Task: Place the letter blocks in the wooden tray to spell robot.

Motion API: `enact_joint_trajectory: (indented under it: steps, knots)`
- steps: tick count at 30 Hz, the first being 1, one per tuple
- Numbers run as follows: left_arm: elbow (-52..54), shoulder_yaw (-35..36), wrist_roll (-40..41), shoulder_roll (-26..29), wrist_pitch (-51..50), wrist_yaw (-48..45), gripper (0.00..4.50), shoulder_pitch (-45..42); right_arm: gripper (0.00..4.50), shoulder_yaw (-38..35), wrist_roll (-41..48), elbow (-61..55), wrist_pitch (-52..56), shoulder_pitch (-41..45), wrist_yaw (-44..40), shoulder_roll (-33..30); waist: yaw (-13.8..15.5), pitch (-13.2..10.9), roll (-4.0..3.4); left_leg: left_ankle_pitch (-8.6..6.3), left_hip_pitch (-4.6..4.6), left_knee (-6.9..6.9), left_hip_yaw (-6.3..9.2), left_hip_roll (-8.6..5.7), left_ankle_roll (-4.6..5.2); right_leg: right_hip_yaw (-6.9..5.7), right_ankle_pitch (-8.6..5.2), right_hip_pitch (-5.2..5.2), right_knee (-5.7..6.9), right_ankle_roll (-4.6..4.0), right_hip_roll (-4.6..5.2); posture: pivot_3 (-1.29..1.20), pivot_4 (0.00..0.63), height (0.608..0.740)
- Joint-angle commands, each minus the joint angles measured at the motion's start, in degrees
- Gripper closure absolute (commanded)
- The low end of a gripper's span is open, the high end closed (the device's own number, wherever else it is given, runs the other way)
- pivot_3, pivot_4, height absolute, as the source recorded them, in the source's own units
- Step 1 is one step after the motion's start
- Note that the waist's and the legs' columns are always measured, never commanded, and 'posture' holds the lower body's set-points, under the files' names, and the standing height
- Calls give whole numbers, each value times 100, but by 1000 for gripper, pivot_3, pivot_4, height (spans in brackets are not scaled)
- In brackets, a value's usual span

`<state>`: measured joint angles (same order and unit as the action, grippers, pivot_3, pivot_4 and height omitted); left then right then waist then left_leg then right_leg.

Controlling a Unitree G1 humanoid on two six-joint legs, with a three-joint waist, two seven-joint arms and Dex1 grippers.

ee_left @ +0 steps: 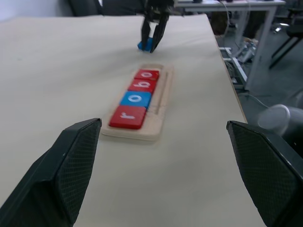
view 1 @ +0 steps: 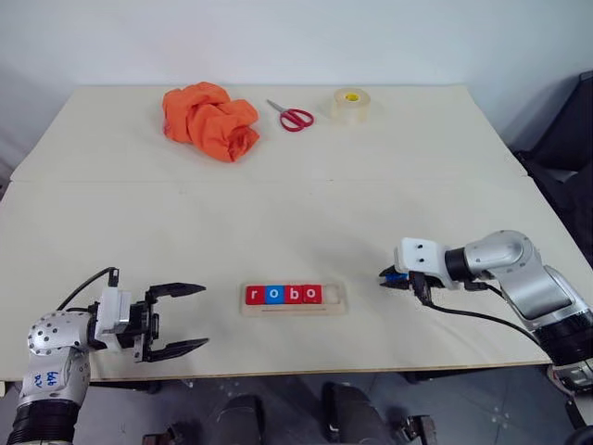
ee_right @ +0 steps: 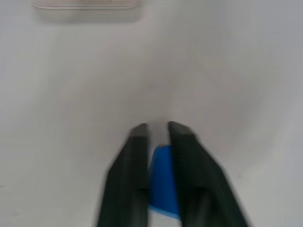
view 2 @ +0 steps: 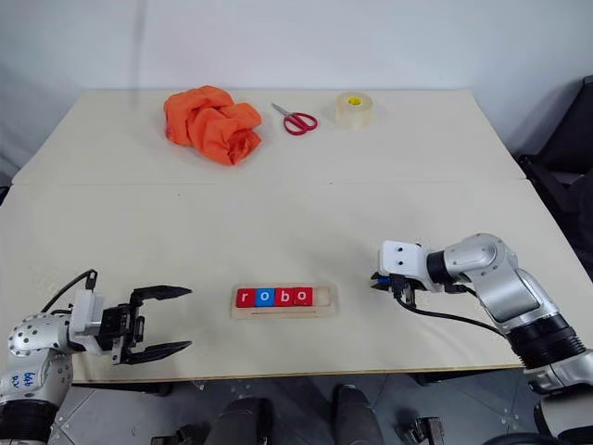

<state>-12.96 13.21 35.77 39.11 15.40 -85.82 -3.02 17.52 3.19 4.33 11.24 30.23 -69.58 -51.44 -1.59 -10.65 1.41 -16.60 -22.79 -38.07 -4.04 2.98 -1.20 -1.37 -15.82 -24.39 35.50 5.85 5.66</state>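
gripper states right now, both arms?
Left gripper: open, holding nothing.
Right gripper: closed on the blue letter block.

Even, bright light; soft shadows under table (view 1: 278, 204) edge; right wrist view blurred, possibly motion; no glare.

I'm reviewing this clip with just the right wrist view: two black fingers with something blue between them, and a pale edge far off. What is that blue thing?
Observer: A blue tile, pinched by the right end effector on the table.
Operator: And the pale edge?
Observer: The wooden tray, holding four tiles that read r, o, b, o, with one slot free at its right end.
Operator: Where is the left end effector?
Observer: The left end effector hovers open to the left of the tray, holding nothing.
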Motion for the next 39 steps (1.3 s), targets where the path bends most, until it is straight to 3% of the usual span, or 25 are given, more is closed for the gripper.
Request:
enact_joint_trajectory:
  steps: [1,8,16,23,26,30,37,39]
  knots:
    - [193,153,115,-17,-86,10,0,-11,4490,-64,-151,123,64,-10,2,15,5,0,0,0,0,0,0,-1,0,0,0,0,0,0,0,0,150,740]
    - [167,186,81,-38,-128,9,0,-49,4490,-331,197,-481,562,136,8,73,2,-2,-3,0,-3,1,-3,0,0,2,1,-5,1,2,0,0,150,740]
    - [89,104,-34,-120,-43,-3,0,-122,4490,-536,682,-1830,1879,192,137,104,1,-7,-11,-1,-16,2,-1,5,-2,0,0,-19,2,-1,-4,0,150,740]
    - [50,57,-105,-183,-35,-18,0,-190,4490,-649,710,-1854,1907,-69,263,-17,8,-7,-11,-2,-20,2,0,1,-3,-1,-1,-18,-3,-1,0,0,150,740]
    - [34,41,-142,-217,-28,-13,0,-213,3892,-612,476,-1388,1639,-60,310,-126,6,-7,-11,-2,-20,2,0,1,-3,-2,-1,-18,-2,-1,-2,0,150,740]
    - [87,43,-168,-273,-16,4,0,-167,2529,-719,366,-948,1405,-41,345,-232,5,-7,-11,-2,-20,3,-2,2,-2,-2,0,-18,-2,0,-5,0,150,740]
    - [303,78,-160,-371,-8,124,0,107,51,-1666,752,-1893,2613,-973,1094,-227,15,-7,-12,-3,-21,5,0,6,-4,-2,-2,-20,-1,-3,-9,0,150,740]
    - [316,52,-163,-395,-12,141,0,153,16,-1892,829,-2252,2752,-1398,1173,-273,17,-7,-12,-3,-21,5,0,5,-4,-2,-2,-19,-2,-3,-8,0,150,740]
